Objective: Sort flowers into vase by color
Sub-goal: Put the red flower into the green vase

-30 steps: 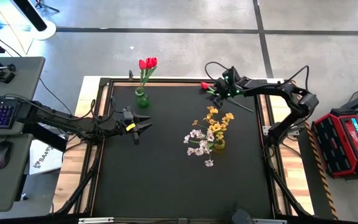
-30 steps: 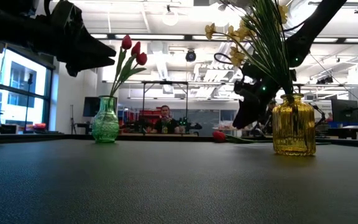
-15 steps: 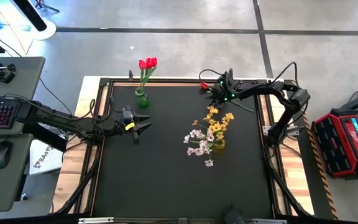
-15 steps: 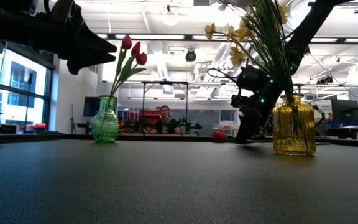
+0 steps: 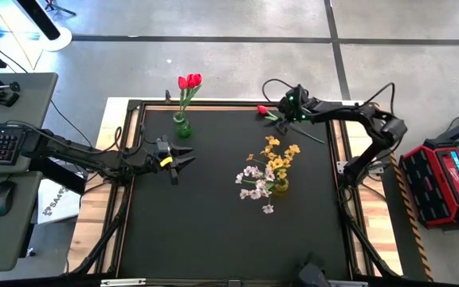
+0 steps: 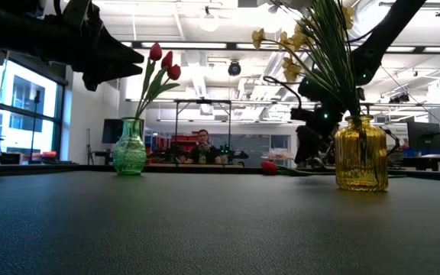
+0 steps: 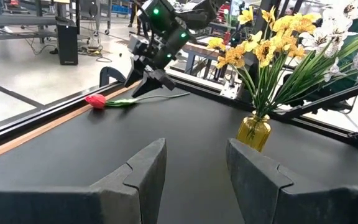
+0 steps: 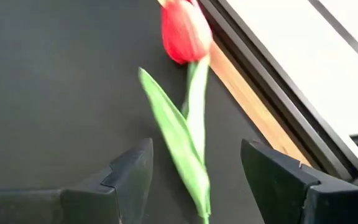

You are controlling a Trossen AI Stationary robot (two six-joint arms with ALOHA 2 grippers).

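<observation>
While the right gripper (image 8: 194, 171) hangs open and empty, we find a red tulip (image 5: 266, 112) lying between its fingers.
It lies flat near the table's far edge; the left gripper (image 7: 194, 165) waits open, empty.

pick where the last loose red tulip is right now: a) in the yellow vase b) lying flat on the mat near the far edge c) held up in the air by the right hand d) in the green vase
b: the loose red tulip lies flat on the black mat by its far edge, with the right hand open over its stem and not yet closed on it.
</observation>
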